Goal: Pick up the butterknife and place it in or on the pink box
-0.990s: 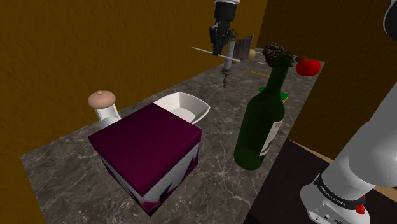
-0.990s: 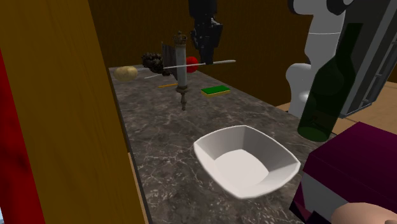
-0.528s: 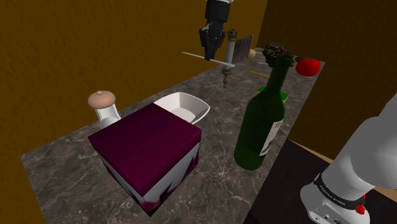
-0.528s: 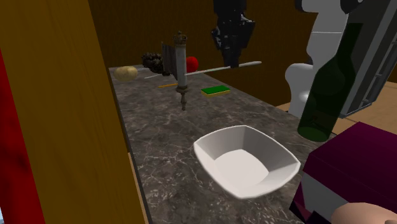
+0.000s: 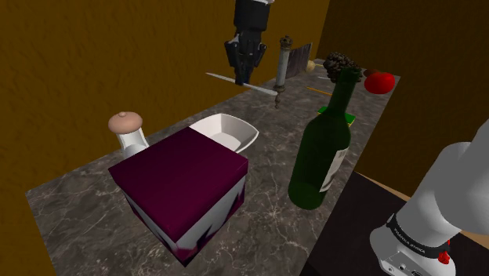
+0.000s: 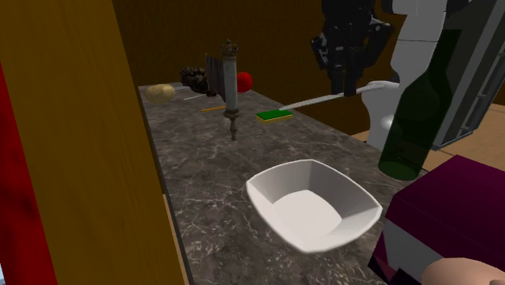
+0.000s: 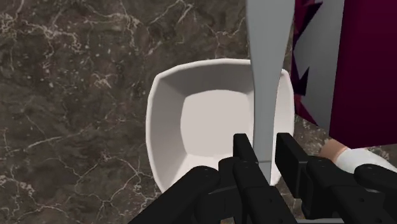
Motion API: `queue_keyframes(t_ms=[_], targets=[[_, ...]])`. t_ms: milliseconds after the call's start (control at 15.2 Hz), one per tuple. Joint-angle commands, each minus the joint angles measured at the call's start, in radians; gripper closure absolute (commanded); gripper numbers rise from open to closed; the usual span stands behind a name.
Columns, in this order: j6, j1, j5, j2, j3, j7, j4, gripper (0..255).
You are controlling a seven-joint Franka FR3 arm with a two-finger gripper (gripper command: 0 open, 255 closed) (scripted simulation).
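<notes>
Gripper [image 5: 241,76] fingers are clamped on the butterknife [image 5: 262,88], which hangs in the air well above the table [image 5: 74,205], lying crosswise with one end out at each side of the fingers. Nearest in the shoulder view stands the pink box [image 5: 180,176], in truth dark magenta on its flat closed top and white on its sides. A green bottle [image 5: 321,153] stands near it, and the white bowl [image 5: 227,129] is just beside its far side. In the wrist view the blade [image 7: 267,63] hangs over this bowl [image 7: 210,121], with the box [image 7: 369,63] just past it, so I judge the step in hand to be the carry toward the box. To do it well, the grip should hold firm and the knife should travel high until it is over the middle of the top. It should then go down level and be let go only when it is very low, so it does not bounce or slide off. The long ends should pass clear of the bottle neck. No writing can be read. The bottle's pale label [image 5: 337,166] looks blank, and the marks on the dark band at the arm's base [image 5: 411,239] are too small to tell.
</notes>
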State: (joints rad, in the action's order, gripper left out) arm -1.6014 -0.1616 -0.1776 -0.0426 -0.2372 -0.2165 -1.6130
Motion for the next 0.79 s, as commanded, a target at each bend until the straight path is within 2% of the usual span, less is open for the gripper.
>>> queue_keyframes(t_ms=[0, 726], targets=[[-0.009, -0.024, -0.001, -0.004, -0.027, -0.052, -0.004, 255], [-0.035, -0.161, 0.045, 0.084, -0.171, -0.332, 0.098, 255]])
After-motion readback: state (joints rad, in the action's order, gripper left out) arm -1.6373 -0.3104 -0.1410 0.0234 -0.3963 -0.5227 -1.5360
